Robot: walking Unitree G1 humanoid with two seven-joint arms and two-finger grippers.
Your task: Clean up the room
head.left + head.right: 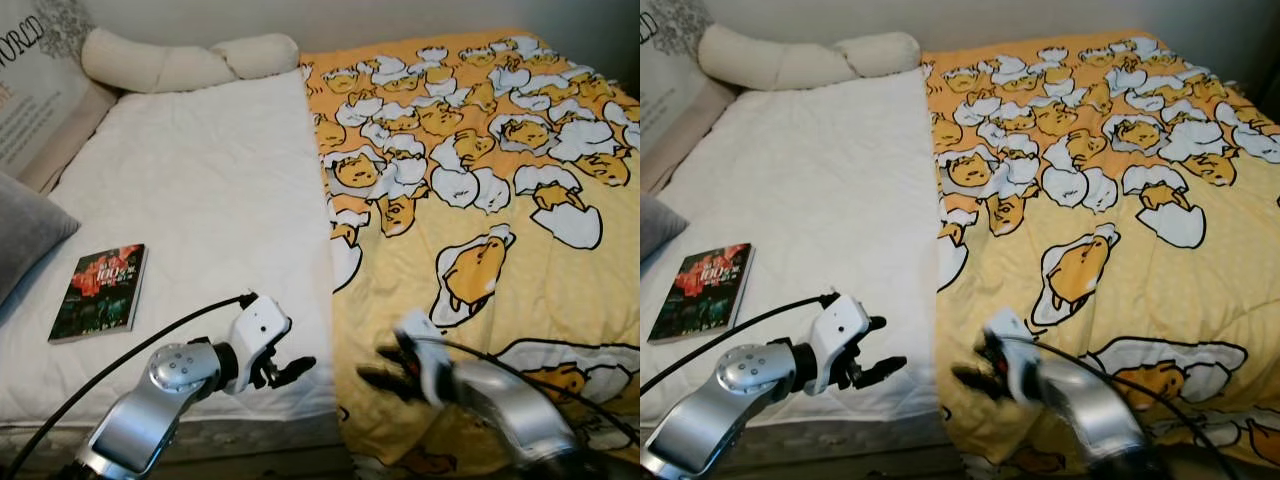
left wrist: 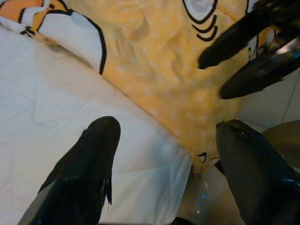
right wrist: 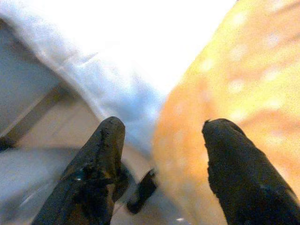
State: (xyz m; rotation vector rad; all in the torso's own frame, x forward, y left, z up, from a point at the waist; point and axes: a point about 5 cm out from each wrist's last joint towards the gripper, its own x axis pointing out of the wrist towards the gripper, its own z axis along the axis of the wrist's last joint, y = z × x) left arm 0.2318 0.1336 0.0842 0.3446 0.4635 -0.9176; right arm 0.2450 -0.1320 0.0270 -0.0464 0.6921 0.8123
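Note:
A yellow blanket (image 1: 480, 180) printed with egg characters covers the right half of the bed, its left edge running down the middle. The bare white sheet (image 1: 200, 200) takes up the left half, and a dark book (image 1: 99, 292) lies flat on it near the left side. My left gripper (image 1: 293, 372) is open and hovers over the sheet's front corner, just left of the blanket's edge (image 2: 154, 112). My right gripper (image 1: 380, 368) is also open and sits low over the blanket's front left corner (image 3: 225, 93). The two grippers face each other with nothing between their fingers.
A long cream bolster pillow (image 1: 185, 60) lies at the head of the bed. A printed cushion (image 1: 35, 90) and a grey pillow (image 1: 25, 235) lean at the left. The bed's front edge and the floor (image 3: 51, 126) are right below both grippers.

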